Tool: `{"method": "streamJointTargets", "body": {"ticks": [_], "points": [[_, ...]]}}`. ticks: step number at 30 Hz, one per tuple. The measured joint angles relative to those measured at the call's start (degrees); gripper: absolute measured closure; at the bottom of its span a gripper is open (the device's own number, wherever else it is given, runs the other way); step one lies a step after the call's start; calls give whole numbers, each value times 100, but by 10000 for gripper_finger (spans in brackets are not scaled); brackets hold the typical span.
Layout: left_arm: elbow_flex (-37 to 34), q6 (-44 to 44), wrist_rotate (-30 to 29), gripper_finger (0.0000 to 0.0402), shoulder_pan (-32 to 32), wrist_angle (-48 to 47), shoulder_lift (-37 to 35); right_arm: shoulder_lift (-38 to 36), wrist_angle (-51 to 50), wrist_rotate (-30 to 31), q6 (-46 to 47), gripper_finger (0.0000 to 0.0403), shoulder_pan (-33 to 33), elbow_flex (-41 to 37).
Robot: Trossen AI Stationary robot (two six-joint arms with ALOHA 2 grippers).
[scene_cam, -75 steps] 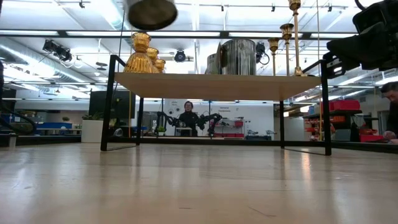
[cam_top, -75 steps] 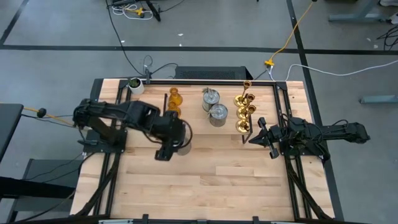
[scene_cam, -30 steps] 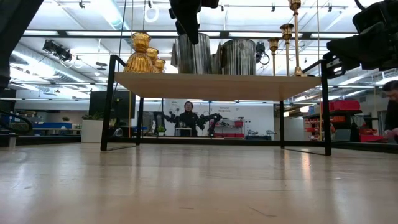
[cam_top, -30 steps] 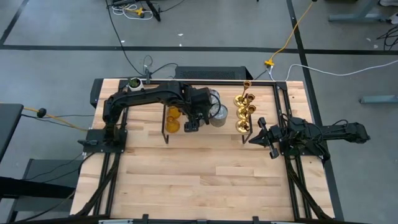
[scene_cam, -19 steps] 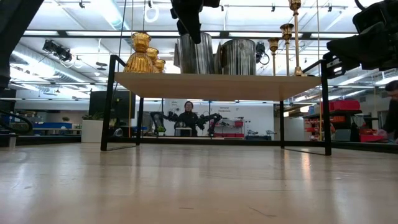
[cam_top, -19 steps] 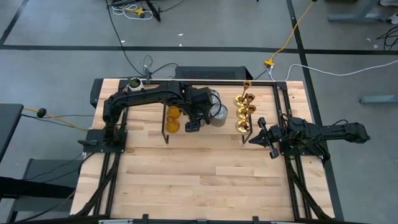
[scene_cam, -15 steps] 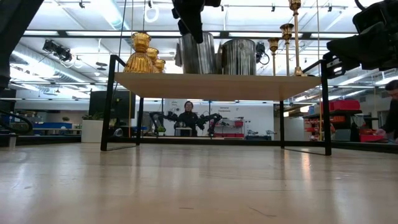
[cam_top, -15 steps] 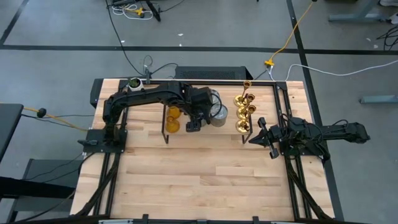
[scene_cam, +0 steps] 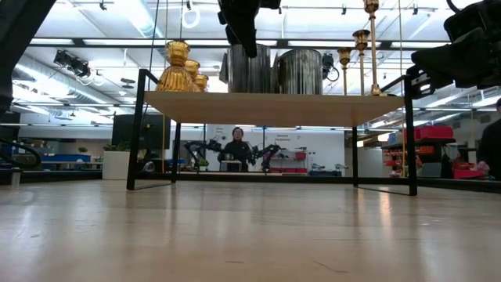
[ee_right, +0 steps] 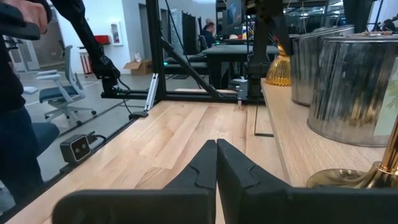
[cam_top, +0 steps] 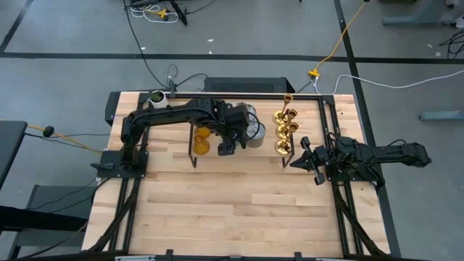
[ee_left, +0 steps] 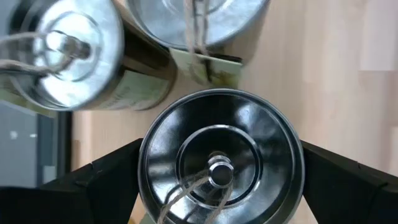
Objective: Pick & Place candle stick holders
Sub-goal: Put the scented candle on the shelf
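A wooden shelf [scene_cam: 274,108] on black wire legs stands across the far half of the table. On it stand amber holders [cam_top: 201,138] at the left, silver cans [cam_top: 254,132] in the middle and gold brass holders [cam_top: 285,130] at the right. My left gripper [ee_left: 221,168] reaches over the shelf and is shut on one silver can [ee_left: 221,165]. That can stands on the shelf beside two other cans [ee_left: 68,50]. My right gripper [cam_top: 296,161] waits shut and level by the shelf's right near leg. My left gripper pinches the silver can's round wall [ee_left: 146,168] between its two widely spread fingers, one on each opposite side. The fingers slant down from above; one finger [scene_cam: 243,39] shows in front of the can's near side. The can stands upright with its base on the shelf.
A whitish cup with green contents [cam_top: 157,98] stands at the table's far left corner. Bare wooden table [cam_top: 232,210] lies on the near side of the shelf. People show in the room beyond [scene_cam: 237,147], one close to the table's right side [ee_right: 12,93].
My left gripper has kept its hold and moved in over the shelf and down. The silver can between its fingers has come down onto the shelf, closer to the can beside it.
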Motion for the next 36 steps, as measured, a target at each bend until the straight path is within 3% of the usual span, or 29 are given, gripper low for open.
{"method": "streamJointTargets", "body": {"ticks": [4, 10, 27, 36], "points": [[0, 11, -264, 21, -45, 83, 12, 0, 0, 0, 0, 389, 0, 0], [0, -159, 252, 21, -42, 66, 11, 0, -2, 0, 0, 389, 1, 0], [-4, -474, 264, 21, 21, 143, 15, 0, -2, 2, 0, 389, 1, 0], [-7, -504, 579, 20, 166, 83, 17, 0, -1, 0, 0, 389, 2, 0]]}}
